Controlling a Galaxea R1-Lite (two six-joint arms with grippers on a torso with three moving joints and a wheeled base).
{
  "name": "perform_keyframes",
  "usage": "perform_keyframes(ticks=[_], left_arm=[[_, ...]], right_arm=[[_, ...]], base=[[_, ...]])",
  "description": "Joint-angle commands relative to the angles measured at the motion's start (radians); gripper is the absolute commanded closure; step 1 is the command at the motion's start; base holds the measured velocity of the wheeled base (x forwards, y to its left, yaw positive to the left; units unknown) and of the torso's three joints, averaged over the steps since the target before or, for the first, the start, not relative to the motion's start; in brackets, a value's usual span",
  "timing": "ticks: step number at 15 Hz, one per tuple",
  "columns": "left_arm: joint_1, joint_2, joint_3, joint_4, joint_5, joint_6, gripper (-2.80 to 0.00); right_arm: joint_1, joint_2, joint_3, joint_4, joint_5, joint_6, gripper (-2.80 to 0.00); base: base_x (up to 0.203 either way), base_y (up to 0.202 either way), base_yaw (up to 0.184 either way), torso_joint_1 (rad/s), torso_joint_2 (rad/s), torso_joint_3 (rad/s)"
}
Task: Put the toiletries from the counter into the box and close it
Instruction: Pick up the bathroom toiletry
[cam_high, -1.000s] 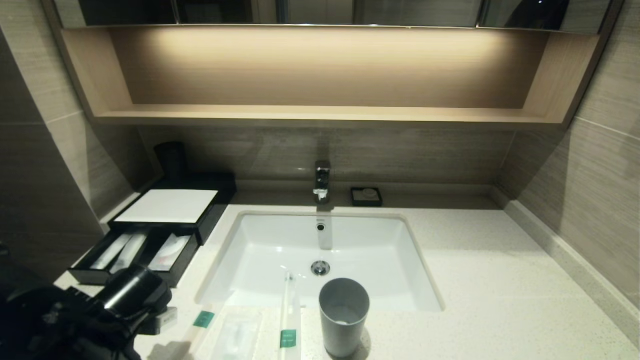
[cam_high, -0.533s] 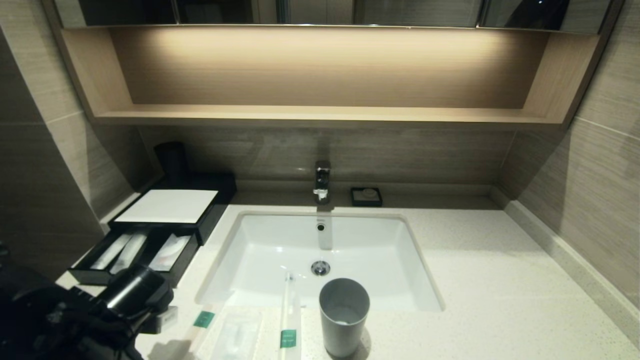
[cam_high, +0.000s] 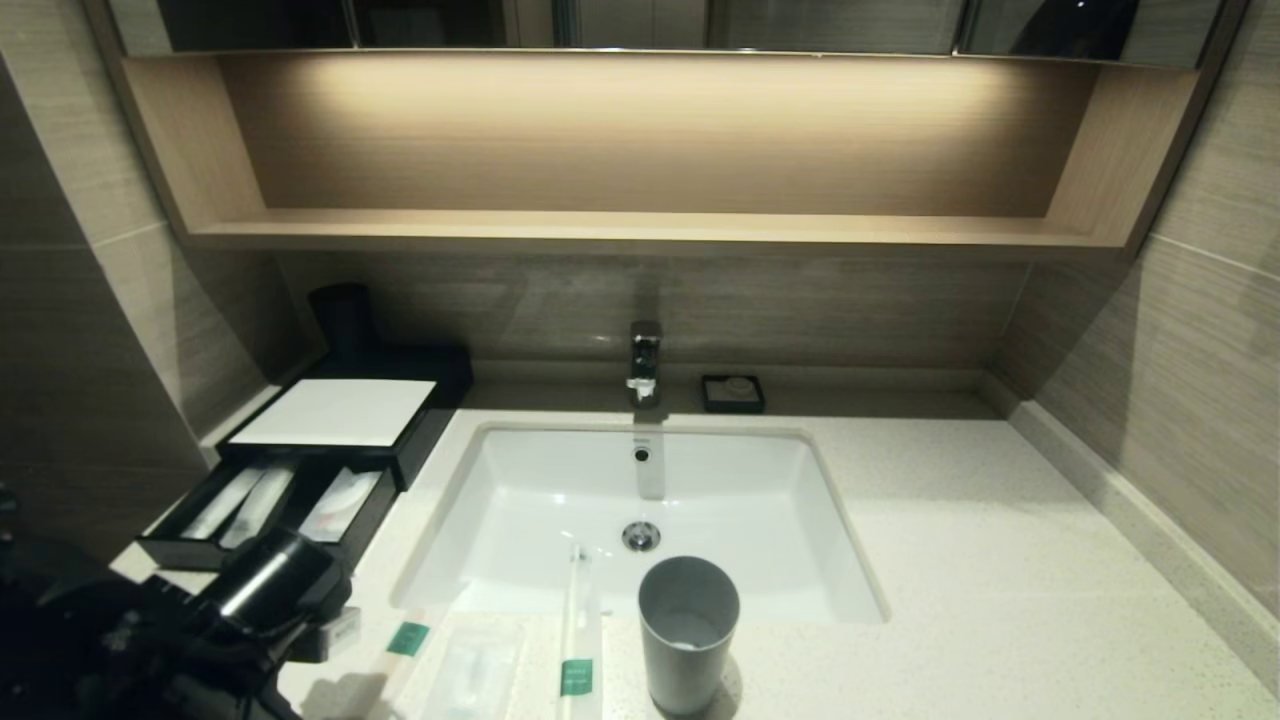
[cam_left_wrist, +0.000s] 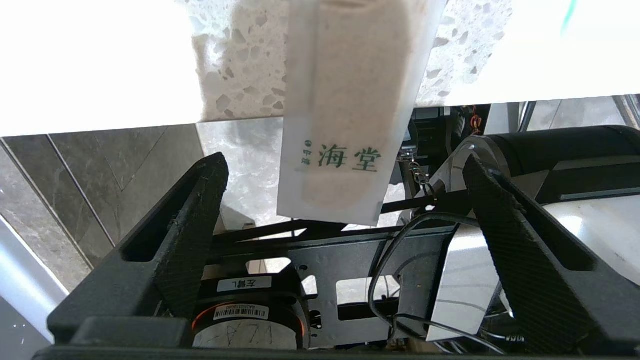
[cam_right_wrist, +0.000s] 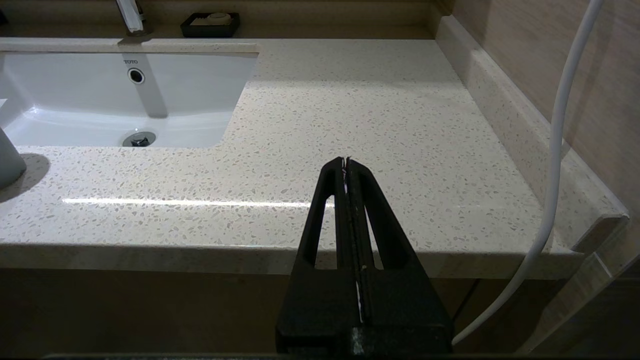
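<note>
Two cream paper-wrapped sticks lie at the counter's front edge, one left of a translucent packet and one right of it. The left stick's end hangs over the counter edge. My left gripper is open, its fingers standing either side of that end without touching it. In the head view only the left arm's wrist shows, at the lower left. The black box with its white top sits back left, its drawer pulled out with pale packets inside. My right gripper is shut and holds nothing, by the counter's front right.
A grey cup stands just right of the second stick, in front of the white sink. The faucet and a small black soap dish are at the back. A wooden shelf niche runs above. A white cable hangs near the right gripper.
The left arm's wrist has edged slightly down and to the right. Its gripper stays open, and nothing on the counter has moved.
</note>
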Motion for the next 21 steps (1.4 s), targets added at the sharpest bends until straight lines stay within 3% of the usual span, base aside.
perform_keyframes(ticks=[1,21], left_arm=[[0.0,0.01,-0.001,0.0,-0.001,-0.002,-2.8],[0.0,0.032,-0.01,-0.018,0.03,-0.018,-2.8]], right_arm=[[0.0,0.0,0.002,0.0,0.0,0.0,0.0],[0.0,0.0,0.002,0.0,0.0,0.0,0.0]], base=[[0.0,0.0,0.0,0.0,0.0,0.0],[0.0,0.0,0.0,0.0,0.0,0.0]])
